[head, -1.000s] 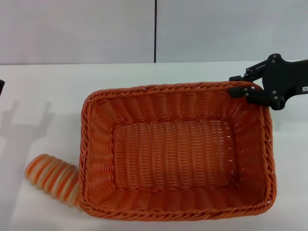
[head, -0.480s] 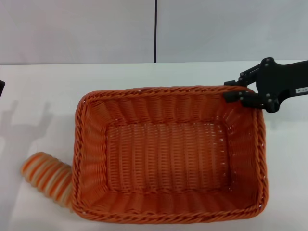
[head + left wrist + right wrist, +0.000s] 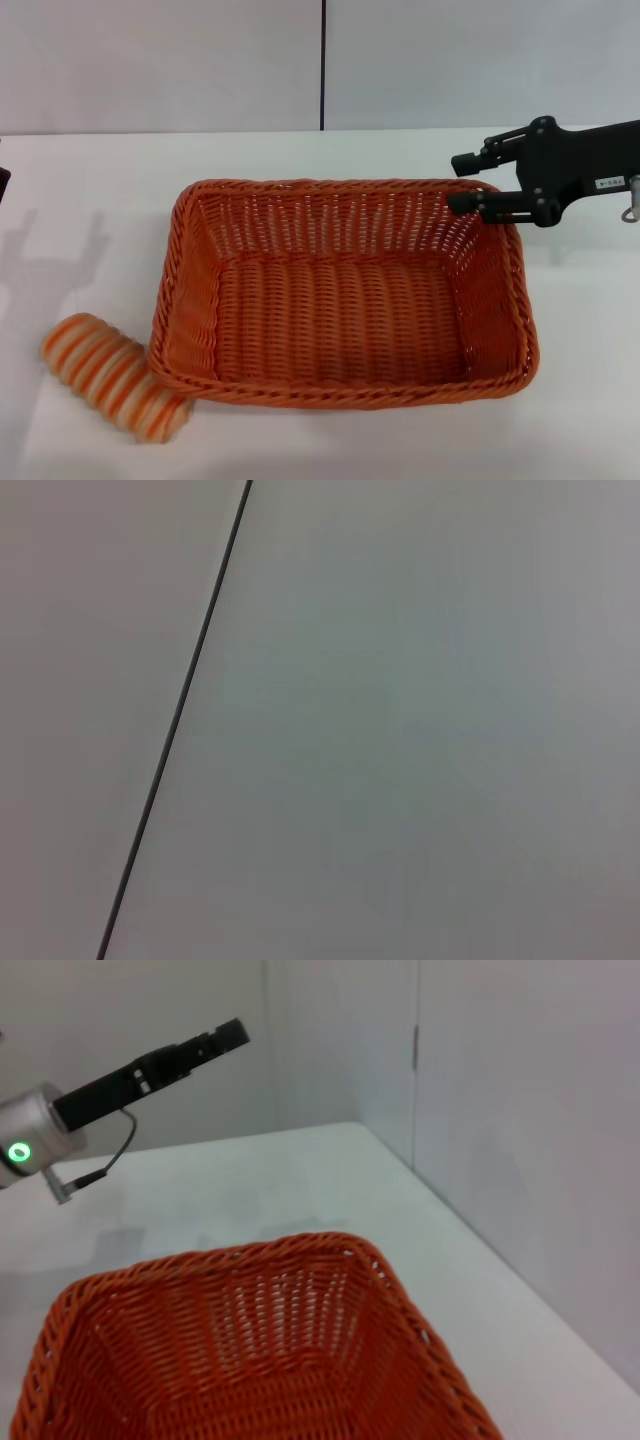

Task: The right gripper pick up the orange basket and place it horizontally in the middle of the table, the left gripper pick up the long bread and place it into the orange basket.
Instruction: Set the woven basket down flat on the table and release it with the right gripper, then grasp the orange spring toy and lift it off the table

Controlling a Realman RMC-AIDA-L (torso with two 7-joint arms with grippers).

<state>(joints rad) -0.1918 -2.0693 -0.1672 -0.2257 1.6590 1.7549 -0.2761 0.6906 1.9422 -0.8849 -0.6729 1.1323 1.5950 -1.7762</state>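
While your black right gripper (image 3: 463,183) hangs with jaws apart at the large orange woven basket (image 3: 340,290)'s far right corner, step 1 looks finished; next, send the left arm to the striped orange-and-cream long bread (image 3: 112,375) touching its near left corner.

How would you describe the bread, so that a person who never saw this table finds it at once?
On the white table sits a big orange basket. At its near left corner, touching the rim from outside, lies the bread: a short ridged cylinder, the only thing striped orange and cream.
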